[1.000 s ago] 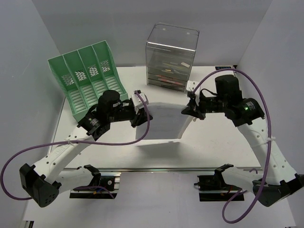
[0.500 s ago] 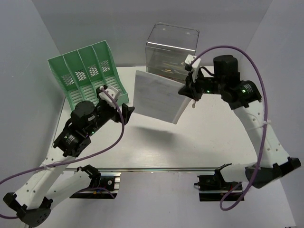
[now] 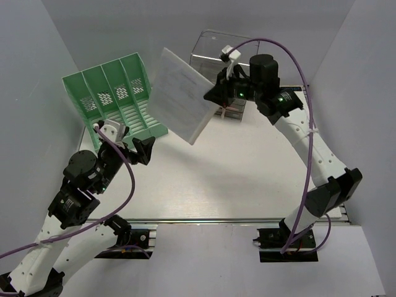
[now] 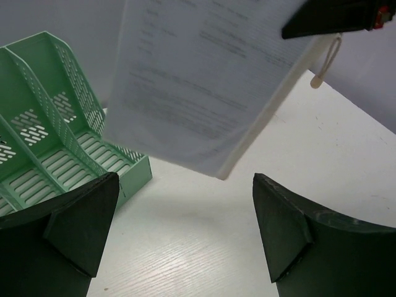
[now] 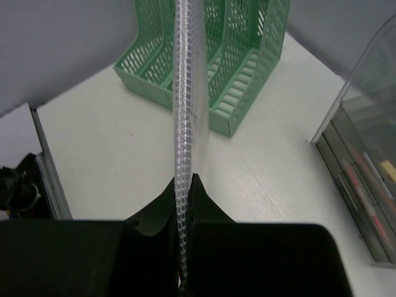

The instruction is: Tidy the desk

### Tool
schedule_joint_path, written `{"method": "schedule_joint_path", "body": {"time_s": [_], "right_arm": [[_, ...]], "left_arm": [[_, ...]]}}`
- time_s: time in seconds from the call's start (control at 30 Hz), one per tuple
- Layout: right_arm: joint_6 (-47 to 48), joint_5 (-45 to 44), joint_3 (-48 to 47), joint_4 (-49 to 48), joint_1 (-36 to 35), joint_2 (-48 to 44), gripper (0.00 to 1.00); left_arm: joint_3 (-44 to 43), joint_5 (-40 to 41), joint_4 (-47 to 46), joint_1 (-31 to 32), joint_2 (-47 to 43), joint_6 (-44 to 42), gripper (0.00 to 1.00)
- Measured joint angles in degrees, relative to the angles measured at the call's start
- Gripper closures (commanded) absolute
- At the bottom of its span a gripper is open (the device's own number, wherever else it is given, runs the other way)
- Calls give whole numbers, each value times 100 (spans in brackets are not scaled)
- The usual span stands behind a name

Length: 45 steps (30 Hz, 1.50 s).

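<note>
Pinching a sheaf of printed papers (image 3: 179,96) tight in my right fingers (image 3: 215,98), aloft between the green file rack (image 3: 117,99) and the clear drawer box (image 3: 210,46) of small coloured items, I am holding my left fingers (image 4: 184,204) wide apart and empty over the white, silver-railed table (image 3: 247,179) below.

The right pincer (image 3: 215,97) grips one edge of a white sheaf (image 3: 179,96), held tilted in the air above the bench (image 3: 247,179) (just beside the green rack (image 3: 111,102)). The left pincer (image 3: 143,150) hangs spread wide, apart from the sheaf.
</note>
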<state>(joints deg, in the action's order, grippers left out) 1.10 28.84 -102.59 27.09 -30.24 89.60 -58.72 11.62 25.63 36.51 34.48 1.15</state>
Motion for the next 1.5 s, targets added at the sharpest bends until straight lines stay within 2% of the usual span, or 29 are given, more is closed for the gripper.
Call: {"method": "schedule_joint_path", "body": {"time_s": [0.23, 0.47, 1.13, 1.5], "right_arm": [[-844, -479, -739, -881, -387, 793, 100], [-1185, -903, -1746, -1320, -656, 1711, 100], [-780, -1012, -2662, -1906, -883, 2887, 100], [-210, -844, -2586, -2068, -903, 3469, 100]], "left_arm": [[177, 50, -11, -4, -306, 44, 2], [389, 90, 11, -7, -595, 151, 2], [507, 90, 407, -7, -815, 409, 2], [588, 90, 457, -7, -857, 402, 2]]}}
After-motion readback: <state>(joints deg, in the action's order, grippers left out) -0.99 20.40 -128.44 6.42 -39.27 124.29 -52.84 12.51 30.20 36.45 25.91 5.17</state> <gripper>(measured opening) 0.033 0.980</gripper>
